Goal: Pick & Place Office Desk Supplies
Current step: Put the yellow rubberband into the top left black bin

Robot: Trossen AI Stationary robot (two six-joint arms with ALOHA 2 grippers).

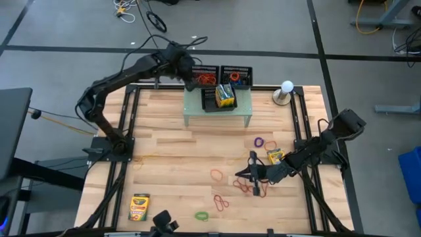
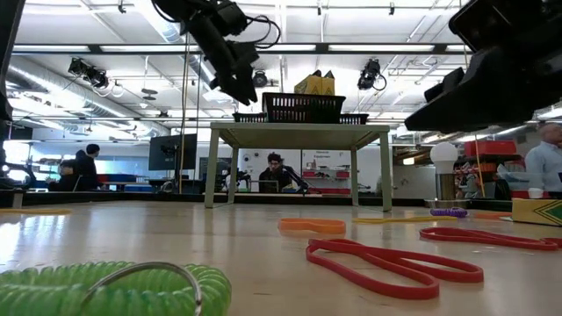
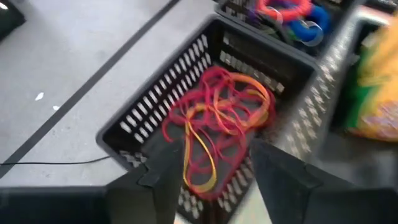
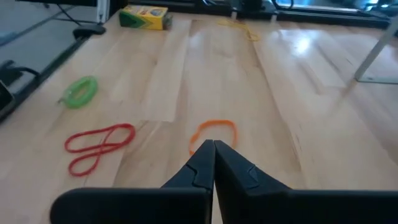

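Green coiled loop [image 2: 105, 290] nearest; left gripper [image 3: 214, 171] spread, empty, over red-orange bands [image 3: 217, 121] in tray [image 3: 143, 118] at 12 o'clock; right gripper [image 4: 213, 155] closed, empty.

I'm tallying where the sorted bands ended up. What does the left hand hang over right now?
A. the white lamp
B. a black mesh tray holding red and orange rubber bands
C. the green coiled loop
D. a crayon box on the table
B: the left wrist view looks past the left hand, fingers apart, into a black mesh tray with red and orange rubber bands piled inside.
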